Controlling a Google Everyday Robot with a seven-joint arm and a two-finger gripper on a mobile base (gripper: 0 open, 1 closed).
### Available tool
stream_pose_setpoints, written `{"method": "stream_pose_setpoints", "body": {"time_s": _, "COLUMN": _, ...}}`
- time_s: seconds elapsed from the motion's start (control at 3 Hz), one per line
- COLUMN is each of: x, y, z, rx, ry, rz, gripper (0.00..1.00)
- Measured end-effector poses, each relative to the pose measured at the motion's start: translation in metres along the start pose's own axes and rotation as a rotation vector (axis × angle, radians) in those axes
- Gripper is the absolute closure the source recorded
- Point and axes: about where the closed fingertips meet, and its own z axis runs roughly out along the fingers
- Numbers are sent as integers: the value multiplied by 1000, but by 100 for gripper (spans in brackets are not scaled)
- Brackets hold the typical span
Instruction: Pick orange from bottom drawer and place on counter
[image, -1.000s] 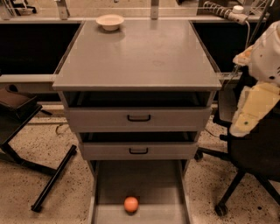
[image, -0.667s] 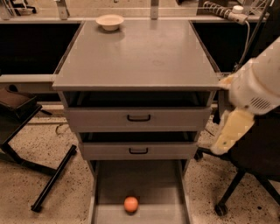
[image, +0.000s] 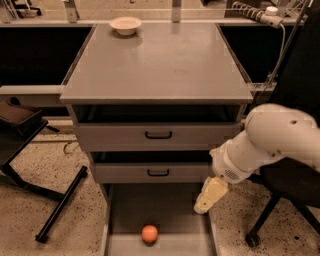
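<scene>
The orange (image: 149, 233) lies on the flat grey floor of the bottom drawer (image: 150, 207), near the front middle, touching no wall. This drawer stands pulled out, so the fruit can be reached from above. The pale gripper (image: 210, 195) hangs over the drawer's right side, above and to the right of the orange and apart from it. It is open. The orange is round and smooth, and I think it rolls easily on the metal. The counter (image: 160, 65) is wide and flat, with a small white bowl (image: 125, 25) in the far left corner.
</scene>
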Motion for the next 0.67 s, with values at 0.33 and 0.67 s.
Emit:
{"method": "stream_pose_setpoints", "body": {"time_s": 0.33, "x": -6, "y": -15, "z": 7, "rx": 52, "ry": -41, "rz": 9, "gripper": 0}}
{"method": "stream_pose_setpoints", "body": {"time_s": 0.67, "x": -7, "y": -14, "z": 14, "rx": 54, "ry": -52, "rz": 18, "gripper": 0}}
